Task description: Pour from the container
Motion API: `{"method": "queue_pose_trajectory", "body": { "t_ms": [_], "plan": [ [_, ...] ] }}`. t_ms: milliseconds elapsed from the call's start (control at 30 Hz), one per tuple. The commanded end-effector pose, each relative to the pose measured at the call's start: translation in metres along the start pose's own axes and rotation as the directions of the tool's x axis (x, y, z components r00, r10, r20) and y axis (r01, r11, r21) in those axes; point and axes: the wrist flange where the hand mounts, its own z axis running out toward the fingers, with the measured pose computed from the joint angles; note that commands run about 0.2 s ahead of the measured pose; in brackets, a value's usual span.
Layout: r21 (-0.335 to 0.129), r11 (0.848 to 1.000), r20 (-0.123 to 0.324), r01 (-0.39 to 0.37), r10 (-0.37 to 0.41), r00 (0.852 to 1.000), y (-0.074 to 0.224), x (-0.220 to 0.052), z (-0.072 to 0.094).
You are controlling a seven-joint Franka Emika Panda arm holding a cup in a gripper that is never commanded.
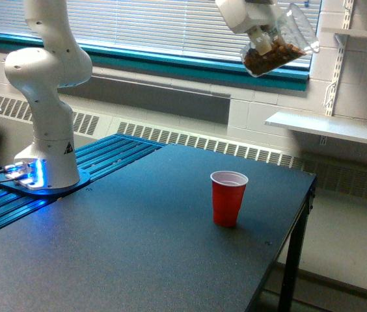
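High at the top of the exterior view, my gripper is shut on the container, a clear plastic cup with brown granular bits lying along its lower side. The container is tilted, its mouth pointing up toward the exterior view's right. An opaque red cup stands upright on the dark table, well below the container and a little to the exterior view's left of it. Nothing is falling from the container.
The arm's white base stands at the exterior view's left on a blue-lit plate. The table's right edge drops off just beyond the red cup. A white wall shelf and window blinds lie behind.
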Motion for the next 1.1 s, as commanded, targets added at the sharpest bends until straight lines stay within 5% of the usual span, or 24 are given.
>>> {"method": "queue_pose_trajectory", "body": {
  "t_ms": [33, 533, 1100],
  "plan": [
    [0.019, 0.997, 0.006, 0.077, -0.077, 0.997, 0.008, -0.023, -0.007],
    [-0.025, 0.983, 0.087, 0.184, -0.181, 0.980, 0.046, -0.087, 0.000],
    [-0.051, 0.955, 0.193, 0.291, -0.277, 0.941, 0.073, -0.149, 0.016]
  ]
}}
